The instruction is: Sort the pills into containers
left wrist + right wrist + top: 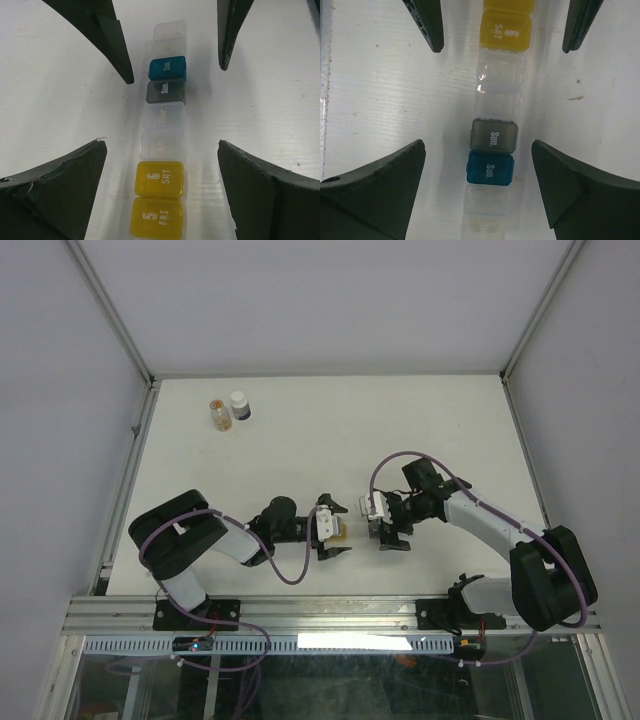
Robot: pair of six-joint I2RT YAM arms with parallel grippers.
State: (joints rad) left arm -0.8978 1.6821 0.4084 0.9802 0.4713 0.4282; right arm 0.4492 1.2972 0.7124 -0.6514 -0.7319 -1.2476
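The left arm (190,540) and right arm (500,530) are white-shelled with bulky black joints, each trailing a looping purple cable (290,578) and ending in matte black wedge-shaped fingers (60,195).

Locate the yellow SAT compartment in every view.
Top external: yellow SAT compartment is just a yellow speck, lower centre; label unreadable.
Left wrist: bottom centre.
Right wrist: top centre.
Shared landmark: grey Sun. compartment, visible in both wrist views only.

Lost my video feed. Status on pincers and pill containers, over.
Left pincer open, right pincer open. Yellow container and teal container in one row, ungripped. Pincers face each other closely.
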